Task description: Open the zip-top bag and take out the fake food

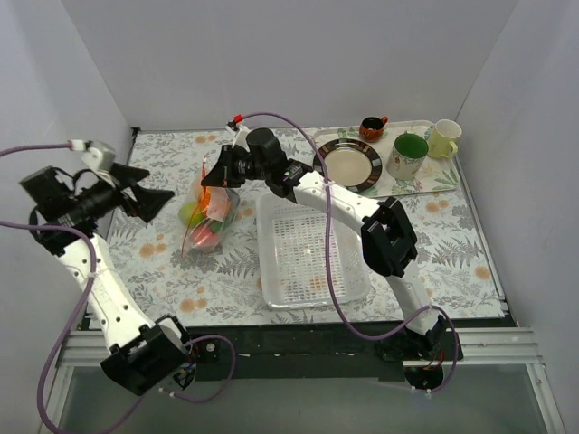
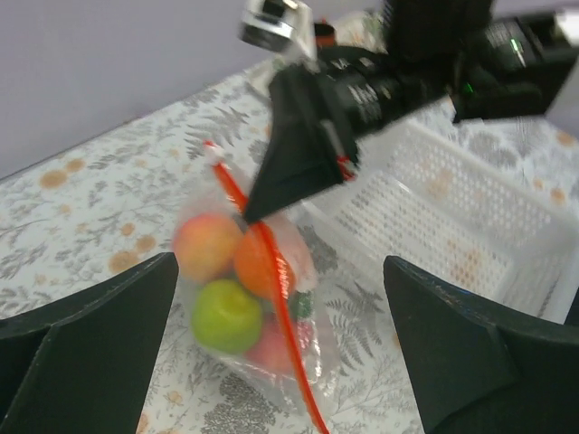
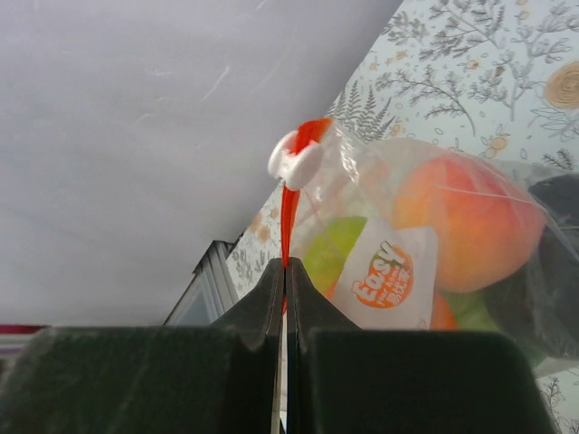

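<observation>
The clear zip-top bag (image 1: 210,210) stands on the floral table, its orange-red zip strip (image 2: 271,271) running down its side, a white slider (image 3: 296,162) at the top end. Inside it are fake fruits: a peach (image 2: 206,246), an orange ball (image 2: 258,265), a lime-green apple (image 2: 226,316) and a dark green piece (image 2: 303,306). My right gripper (image 1: 210,176) is shut on the zip strip near the top, its jaws pressed together on the strip (image 3: 287,271). My left gripper (image 1: 154,190) is open and empty, left of the bag, its fingers (image 2: 86,334) wide apart.
A white mesh basket (image 1: 303,249) lies just right of the bag. A tray (image 1: 398,176) at the back right holds a dark-rimmed plate (image 1: 347,164), a green mug (image 1: 407,155), a yellow cup (image 1: 443,137) and a small brown cup (image 1: 372,127). Walls enclose the table.
</observation>
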`<state>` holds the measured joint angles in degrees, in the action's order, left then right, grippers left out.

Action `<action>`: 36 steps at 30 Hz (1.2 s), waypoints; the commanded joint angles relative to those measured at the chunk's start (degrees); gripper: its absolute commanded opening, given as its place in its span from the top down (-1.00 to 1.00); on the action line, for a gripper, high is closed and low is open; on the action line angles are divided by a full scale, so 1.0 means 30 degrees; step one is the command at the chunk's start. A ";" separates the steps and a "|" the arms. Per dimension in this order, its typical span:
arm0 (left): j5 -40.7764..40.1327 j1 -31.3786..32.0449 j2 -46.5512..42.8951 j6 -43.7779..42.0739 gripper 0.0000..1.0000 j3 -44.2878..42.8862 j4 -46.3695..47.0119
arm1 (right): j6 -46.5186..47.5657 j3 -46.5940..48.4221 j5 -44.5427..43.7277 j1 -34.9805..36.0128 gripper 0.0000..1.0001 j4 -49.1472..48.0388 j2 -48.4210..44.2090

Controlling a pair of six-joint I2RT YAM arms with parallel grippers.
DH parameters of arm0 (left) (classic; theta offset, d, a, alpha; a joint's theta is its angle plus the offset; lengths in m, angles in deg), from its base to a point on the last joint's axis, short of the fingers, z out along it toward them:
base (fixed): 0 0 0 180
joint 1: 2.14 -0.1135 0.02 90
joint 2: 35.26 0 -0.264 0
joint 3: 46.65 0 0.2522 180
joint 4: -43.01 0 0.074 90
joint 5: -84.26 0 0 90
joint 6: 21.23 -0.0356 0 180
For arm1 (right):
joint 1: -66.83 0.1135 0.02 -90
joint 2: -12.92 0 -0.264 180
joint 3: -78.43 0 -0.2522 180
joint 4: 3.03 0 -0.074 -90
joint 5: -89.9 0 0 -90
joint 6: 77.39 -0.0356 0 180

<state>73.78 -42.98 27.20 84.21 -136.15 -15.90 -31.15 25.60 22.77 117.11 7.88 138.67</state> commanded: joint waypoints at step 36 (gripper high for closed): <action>-1.2827 1.3321 -0.3006 -0.3096 -0.72 0.8461 0.7080 | -0.4893 -0.7655 -0.6131 0.1872 0.97 -0.3355 -0.7611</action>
<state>37.44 -3.42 19.24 74.97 -110.89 4.08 -45.10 2.96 4.98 122.35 4.93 121.01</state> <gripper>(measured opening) 0.876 0.028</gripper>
